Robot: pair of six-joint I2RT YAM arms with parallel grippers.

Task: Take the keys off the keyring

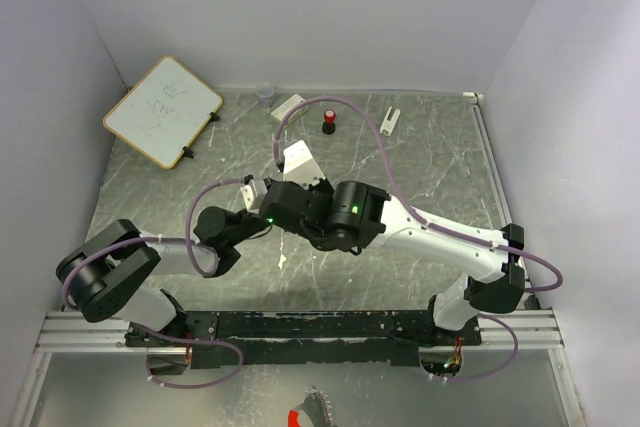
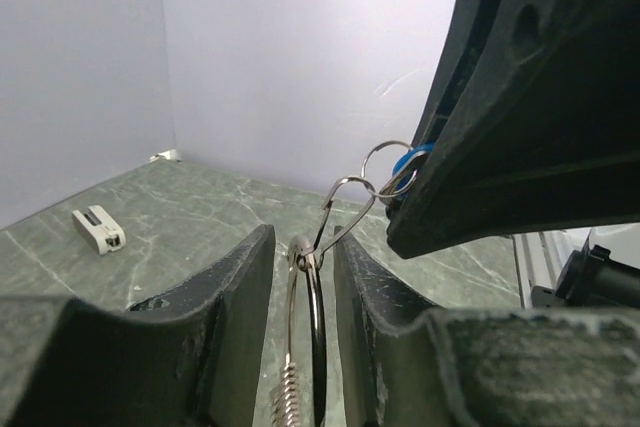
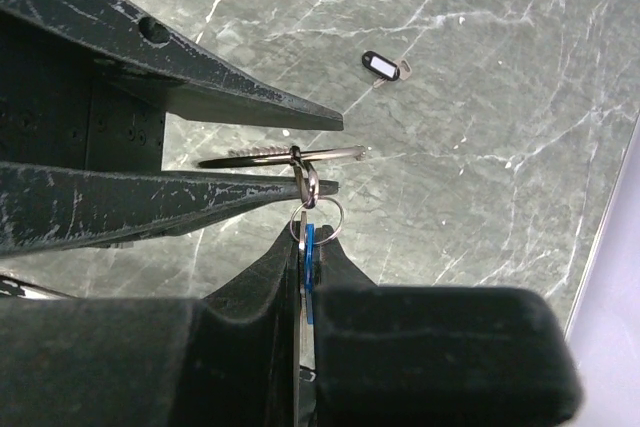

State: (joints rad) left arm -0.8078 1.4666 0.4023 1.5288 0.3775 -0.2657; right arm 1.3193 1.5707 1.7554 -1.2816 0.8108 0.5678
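Observation:
My right gripper [image 3: 305, 242] is shut on a blue-headed key [image 3: 309, 247] and a flat silver key beside it. The blue head also shows in the left wrist view [image 2: 405, 159]. A small split ring [image 3: 326, 219] and a wire clip [image 2: 345, 207] link the keys to the keyring [image 3: 250, 158], a thin silver loop with a coiled section. The keyring [image 2: 292, 317] hangs edge-on between the fingers of my left gripper [image 2: 303, 247]. Those jaws stand narrowly apart with a gap on each side of the wire. A black key [image 3: 380, 65] tag lies loose on the table.
Both arms meet over the middle of the marble table [image 1: 420, 167]. A whiteboard [image 1: 162, 110] leans at the back left. A red-and-black knob [image 1: 328, 124], white pieces [image 1: 389, 119] and a small white box [image 1: 300, 160] lie behind the grippers. A white block [image 2: 100, 230] lies at the back, right of the middle.

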